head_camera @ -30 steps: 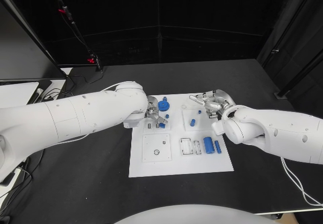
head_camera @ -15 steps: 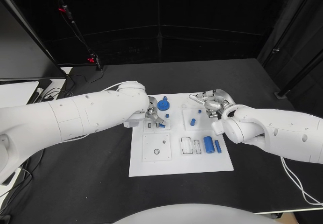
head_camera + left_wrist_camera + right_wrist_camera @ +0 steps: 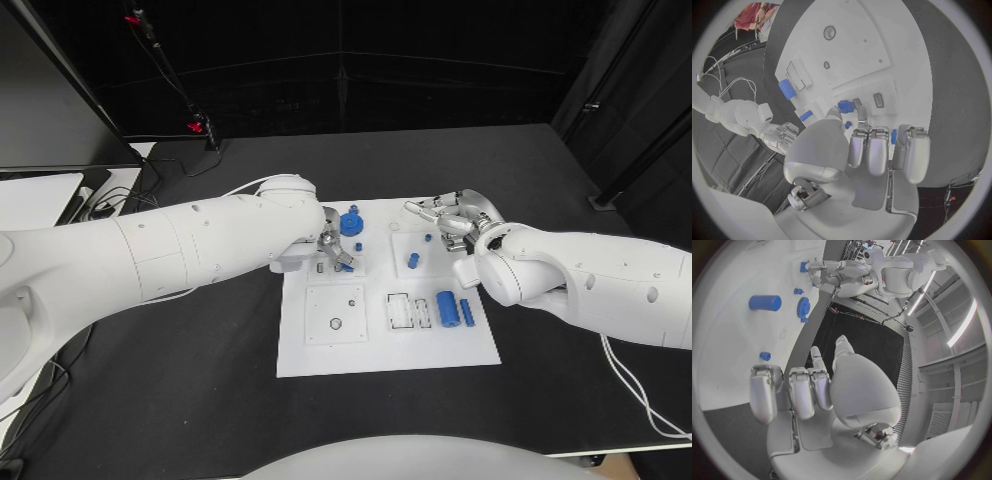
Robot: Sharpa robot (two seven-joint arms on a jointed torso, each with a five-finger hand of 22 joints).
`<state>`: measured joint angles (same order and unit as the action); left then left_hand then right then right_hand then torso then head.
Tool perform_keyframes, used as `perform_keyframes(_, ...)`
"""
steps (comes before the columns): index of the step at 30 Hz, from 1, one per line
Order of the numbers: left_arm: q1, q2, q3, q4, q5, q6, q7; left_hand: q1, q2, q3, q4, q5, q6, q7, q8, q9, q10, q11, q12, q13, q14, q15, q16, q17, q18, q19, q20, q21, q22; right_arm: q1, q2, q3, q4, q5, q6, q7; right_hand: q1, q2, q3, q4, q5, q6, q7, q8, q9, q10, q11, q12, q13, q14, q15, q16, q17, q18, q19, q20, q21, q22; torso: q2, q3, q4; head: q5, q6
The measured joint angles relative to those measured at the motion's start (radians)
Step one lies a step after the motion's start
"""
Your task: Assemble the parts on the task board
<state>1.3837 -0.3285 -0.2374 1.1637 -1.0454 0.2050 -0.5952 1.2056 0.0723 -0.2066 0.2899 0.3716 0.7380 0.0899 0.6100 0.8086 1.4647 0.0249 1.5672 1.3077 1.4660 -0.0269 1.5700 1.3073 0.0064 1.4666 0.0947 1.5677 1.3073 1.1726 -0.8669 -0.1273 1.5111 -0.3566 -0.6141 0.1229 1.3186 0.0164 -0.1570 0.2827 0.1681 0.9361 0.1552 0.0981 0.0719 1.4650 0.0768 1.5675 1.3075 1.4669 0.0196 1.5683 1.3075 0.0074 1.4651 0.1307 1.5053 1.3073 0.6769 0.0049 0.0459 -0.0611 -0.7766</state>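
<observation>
- Head view, near edge first: task board point(image 3: 378, 355) sits mid-tabletop point(image 3: 188, 400); its near strip is bare white, with a square inset plate point(image 3: 335, 317) at near left.
- Next row out: two empty rectangular slots point(image 3: 408, 313), then a big blue cylinder point(image 3: 449, 310) and a slim blue pin point(image 3: 467, 313) lying beside them. Neither hand is near these.
- Mid board: a short blue peg point(image 3: 413, 263) lies in the open between the two hands.
- Left hand point(image 3: 332, 248) is over the board's left-middle. Left wrist view shows its thumb and a fingertip pinching a small blue part point(image 3: 845, 105), close over a pair of small slots point(image 3: 867, 102). A second blue sliver shows on the board behind the curled fingers; can't tell what it is.
- Right hand point(image 3: 450, 222) is at the board's far right edge, fingers loosely curled, nothing in them; right wrist view confirms it's empty.
- Far side: blue gear point(image 3: 352, 226) just beyond the left hand, plus small blue studs.
- Step in hand, as I read it: left hand is seating its small part into a slot at left-middle.
- Next move needs: line the part up square to the slot, push straight down, release only once it's flush. Tilt risks jamming.
- Remaining loose parts look like later steps.
</observation>
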Motion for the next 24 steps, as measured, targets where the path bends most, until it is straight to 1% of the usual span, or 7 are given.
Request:
perform_keyframes(2,-0.001,0.003,0.0,-0.002,0.0,0.0,0.0,0.001,0.001,0.001,-0.001,0.0,0.0,0.0,-0.001,-0.001,0.0,0.0,0.0,0.0,0.0,0.0,0.0,0.0,0.0,0.0,0.0,0.0,0.0,0.0,0.0,0.0,0.0,0.0,0.0,0.0,0.0,0.0,0.0,0.0,0.0,0.0,0.0,0.0,0.0,0.0,0.0,0.0,0.0,0.0,0.0,0.0,0.0,0.0,0.0,0.0,0.0,0.0,0.0,0.0,0.0,-0.001,0.0)
perform_keyframes(3,-0.002,0.005,0.0,-0.002,0.0,0.0,0.001,0.006,0.006,0.001,-0.001,0.0,0.0,0.0,-0.004,-0.001,0.0,0.0,0.0,0.0,0.0,0.0,0.0,0.0,0.0,0.0,0.0,0.0,0.0,0.0,0.0,0.0,0.0,0.0,0.0,0.0,0.0,0.0,0.0,0.0,0.0,0.0,0.0,0.0,0.0,0.0,0.0,0.0,0.0,0.0,0.0,0.0,0.0,0.0,0.0,0.0,0.0,0.0,0.0,0.0,0.0,-0.001,-0.001)
perform_keyframes(10,-0.004,0.013,0.0,-0.008,-0.001,0.0,0.001,0.006,0.006,0.004,-0.004,0.0,0.0,0.0,-0.004,-0.002,0.0,0.0,0.0,0.0,0.0,0.0,0.0,0.0,0.0,0.0,0.0,0.0,0.0,0.0,0.001,0.0,0.0,0.0,0.0,0.0,0.0,0.0,0.0,0.0,0.0,0.0,0.0,0.0,0.0,0.0,0.0,0.0,0.0,0.0,0.0,0.0,0.0,0.0,0.0,0.0,0.0,0.0,0.0,-0.0001,0.0,-0.003,-0.003)
perform_keyframes(11,-0.004,0.014,0.0,-0.008,-0.001,-0.001,0.001,0.01,0.01,0.004,-0.004,0.0,0.0,0.0,-0.004,-0.002,0.0,0.0,0.0,0.0,0.0,0.0,0.0,0.0,0.0,0.0,0.0,0.0,0.0,0.0,0.001,0.0,0.0,0.0,0.0,0.0,0.0,0.0,0.0,0.0,0.0,0.0,0.0,0.0,0.0,0.0,0.0,0.0,0.0,0.0,0.0,0.0,0.0,0.0,0.0,0.0,0.0,0.0,0.0,-0.0001,0.0,-0.003,-0.003)
perform_keyframes(24,-0.006,0.022,0.0,-0.011,-0.001,-0.001,-0.005,0.01,0.01,0.007,-0.001,0.0,0.0,0.0,-0.004,-0.003,0.0,0.0,0.0,0.0,0.0,0.0,0.0,0.0,0.0,0.0,0.0,0.0,0.0,0.0,0.002,0.0,0.0,0.0,0.0,0.0,0.0,0.0,0.0,0.0,0.0,0.0,0.0,0.0,0.0,0.0,0.0,0.0,0.0,0.0,0.0,0.0,0.0,0.0,0.0,0.0,0.0,0.0,0.0,-0.0001,0.0,-0.003,-0.003)
